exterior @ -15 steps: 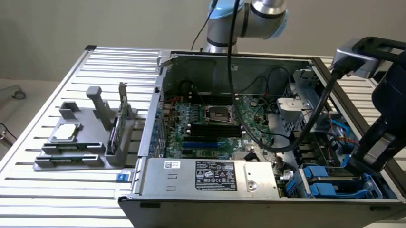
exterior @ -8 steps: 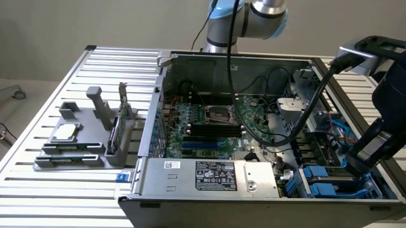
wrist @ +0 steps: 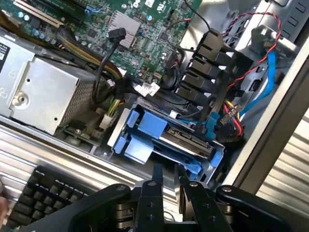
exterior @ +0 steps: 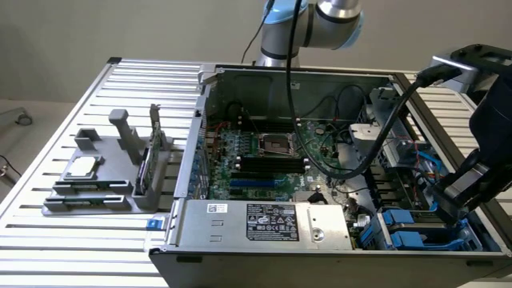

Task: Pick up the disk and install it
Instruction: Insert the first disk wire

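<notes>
Wrist view, black gripper [wrist: 168, 170], slim fingers narrowly parted, near flat silver disk [wrist: 186, 140], blue plastic rails [wrist: 137, 145].

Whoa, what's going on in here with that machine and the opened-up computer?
A robot arm reaches into an open computer case on a slatted metal table. Its gripper hangs at the case's front corner on the exterior view's right, just in front of the disk, a grey hard drive in a blue frame lying in a drive bay. I can't tell whether the gripper touches it.
</notes>
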